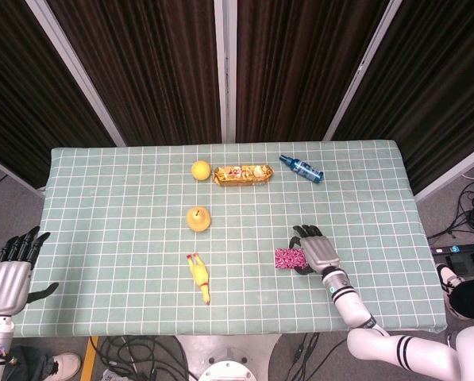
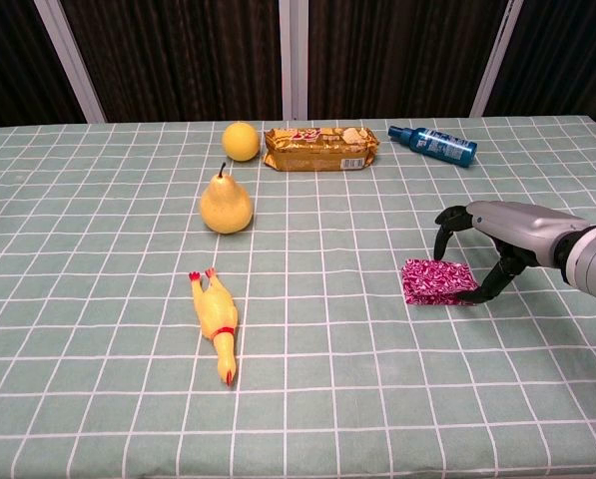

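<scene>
Nearest, off the table's [image 1: 102, 238] left corner: left hand [image 1: 6, 282], fingers spread, holding nothing. Further in, a rubber chicken [image 2: 218, 321] lying flat; well to its right, right hand [image 2: 502, 232] arched over 2 pink patterned packets, one over the other, thumb and fingertips pinching the upper one's edges. Upper packet low, at or just above the other. By the look of it: grip made, packet not let go, already lifted and carried over to the other. Beyond: pear [image 2: 226, 207], yellow ball [image 2: 241, 141], biscuit pack [image 2: 320, 148], blue bottle [image 2: 432, 143].
</scene>
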